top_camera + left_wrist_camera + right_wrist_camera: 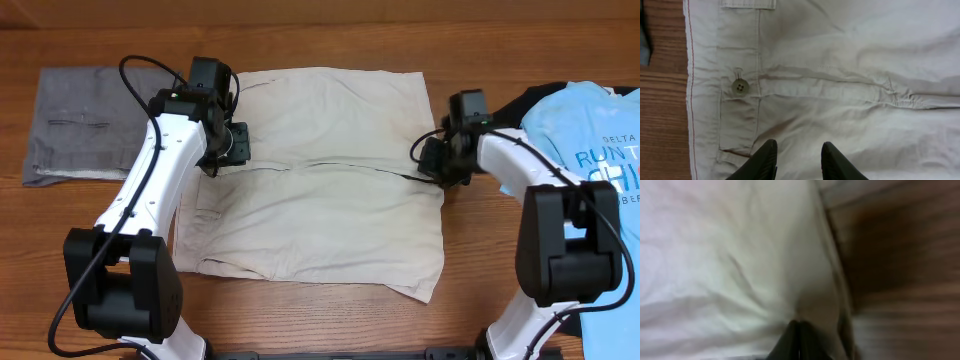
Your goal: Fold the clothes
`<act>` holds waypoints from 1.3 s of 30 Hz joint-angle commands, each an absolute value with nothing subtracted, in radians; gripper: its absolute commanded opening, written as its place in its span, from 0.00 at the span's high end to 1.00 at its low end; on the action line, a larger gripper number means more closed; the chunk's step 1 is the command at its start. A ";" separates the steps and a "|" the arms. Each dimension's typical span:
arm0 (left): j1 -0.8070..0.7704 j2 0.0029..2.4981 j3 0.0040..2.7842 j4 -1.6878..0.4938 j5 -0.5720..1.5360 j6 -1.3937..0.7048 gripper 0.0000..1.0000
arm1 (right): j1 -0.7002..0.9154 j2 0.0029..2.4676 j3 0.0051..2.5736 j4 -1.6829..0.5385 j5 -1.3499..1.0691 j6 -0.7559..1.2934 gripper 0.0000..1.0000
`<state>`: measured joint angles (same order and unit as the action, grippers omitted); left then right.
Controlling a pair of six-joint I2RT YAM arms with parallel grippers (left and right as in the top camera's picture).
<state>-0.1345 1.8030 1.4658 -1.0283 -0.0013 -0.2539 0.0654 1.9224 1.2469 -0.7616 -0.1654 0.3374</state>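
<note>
The clothes, a pair of light beige trousers (320,180), lie flat in the middle of the table, doubled into a rough square with a seam line across the middle. My left gripper (232,150) hangs over their left side by the waistband. In the left wrist view it (799,150) is open, its fingers apart over the cloth (850,60) beside a button (740,86). My right gripper (425,160) sits at the trousers' right edge. In the blurred right wrist view its fingers (799,327) are closed together, with creases in the beige cloth (730,255) running into the tips.
Grey folded trousers (80,125) lie at the far left of the wooden table (320,30). A light blue printed T-shirt (590,140) lies at the right edge, partly under the right arm.
</note>
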 commanded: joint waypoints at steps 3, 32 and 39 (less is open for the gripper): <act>-0.115 1.785 1.551 -1.098 0.021 -0.231 0.62 | 0.050 1.813 1.459 -0.943 -0.150 0.307 0.72; -0.123 1.484 1.315 -1.230 0.080 -0.323 0.43 | 0.321 1.354 0.965 -1.345 -0.204 0.895 0.49; -0.123 1.484 1.277 -1.230 0.083 -0.394 0.37 | 0.341 1.312 0.752 -1.131 -0.282 0.956 0.37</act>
